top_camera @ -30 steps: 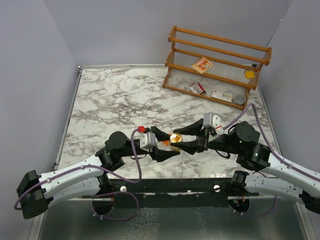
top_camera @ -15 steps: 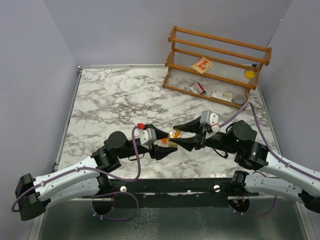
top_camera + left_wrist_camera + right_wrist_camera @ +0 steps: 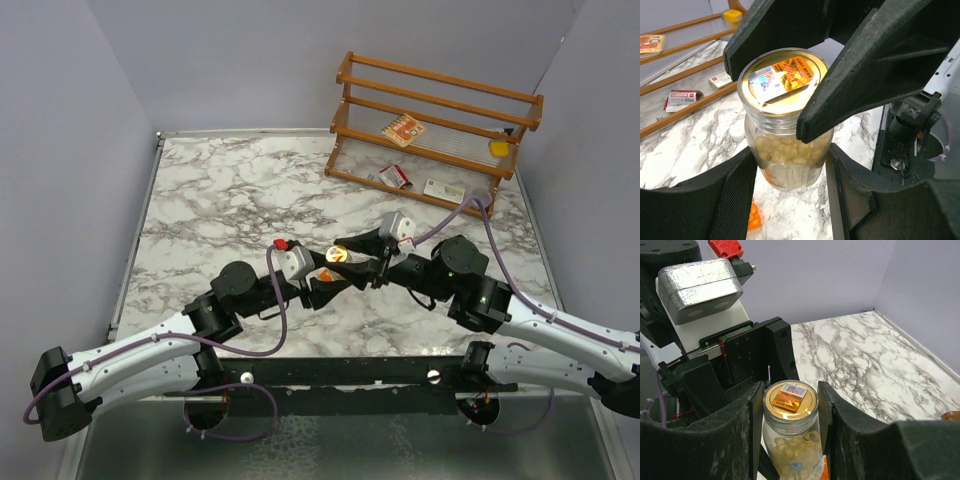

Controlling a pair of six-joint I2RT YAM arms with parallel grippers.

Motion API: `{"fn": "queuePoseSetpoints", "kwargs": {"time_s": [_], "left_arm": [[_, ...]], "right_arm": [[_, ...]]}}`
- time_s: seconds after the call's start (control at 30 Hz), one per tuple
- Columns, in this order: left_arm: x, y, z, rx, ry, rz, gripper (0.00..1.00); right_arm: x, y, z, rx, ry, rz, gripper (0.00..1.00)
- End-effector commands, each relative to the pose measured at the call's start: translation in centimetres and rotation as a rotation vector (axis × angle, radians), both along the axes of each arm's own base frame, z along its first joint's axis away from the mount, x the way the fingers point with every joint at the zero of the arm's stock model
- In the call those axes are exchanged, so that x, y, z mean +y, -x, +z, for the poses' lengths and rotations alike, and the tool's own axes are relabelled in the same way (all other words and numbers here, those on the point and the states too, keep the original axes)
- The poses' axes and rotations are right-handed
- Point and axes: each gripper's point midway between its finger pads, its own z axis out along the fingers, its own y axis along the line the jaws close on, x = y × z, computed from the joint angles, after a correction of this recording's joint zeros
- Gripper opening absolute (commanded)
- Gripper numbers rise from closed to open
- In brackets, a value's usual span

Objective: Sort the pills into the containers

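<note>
Now the jar point(image 3: 785, 150) hangs slightly lower above the desk point(image 3: 220, 200) and farther out than a second ago. The left hand point(image 3: 790, 172) clamps its body and the right hand point(image 3: 790, 392) grips its lid point(image 3: 782, 82). The orange box point(image 3: 325, 275) sits just beneath, so unscrewing seems near.

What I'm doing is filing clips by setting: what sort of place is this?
Probably a robot lab test cell: a left arm and right arm bolted to a marble-look table, plain walls boxing it in, and a wooden rack holding packets.

Marble table point(image 3: 220, 200); lilac walls point(image 3: 230, 60) (plain)
</note>
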Motion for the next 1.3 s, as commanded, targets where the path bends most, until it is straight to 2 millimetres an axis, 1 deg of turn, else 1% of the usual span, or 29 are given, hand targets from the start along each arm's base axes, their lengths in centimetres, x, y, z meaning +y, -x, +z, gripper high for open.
{"fn": "queuePoseSetpoints", "kwargs": {"time_s": [0.0,0.2,0.3,0.53,0.7,0.97,1.27], "left_arm": [[1.9,-0.9,8.6,-0.142,0.246,0.091,0.00],[2.6,-1.2,8.5,-0.152,0.251,0.128,0.00],[2.9,-1.3,8.4,-0.152,0.254,0.139,0.00],[3.0,-1.6,8.5,-0.158,0.251,0.157,0.00],[3.2,-1.8,9.0,-0.159,0.263,0.173,0.00],[3.1,-2.1,9.7,-0.158,0.260,0.187,0.00],[3.2,-2.3,10.2,-0.172,0.251,0.196,0.00]], "right_arm": [[-0.2,-1.1,-6.9,0.086,0.200,-0.067,0.01],[-0.6,-1.6,-7.5,0.093,0.220,-0.102,0.01],[-0.9,-1.9,-7.3,0.087,0.222,-0.120,0.01],[-1.2,-2.3,-7.8,0.082,0.259,-0.143,0.01],[-1.5,-2.7,-8.5,0.084,0.289,-0.167,0.01],[-2.2,-4.1,-10.4,0.089,0.364,-0.250,0.01],[-3.0,-5.2,-11.3,0.099,0.396,-0.333,0.01]]}}
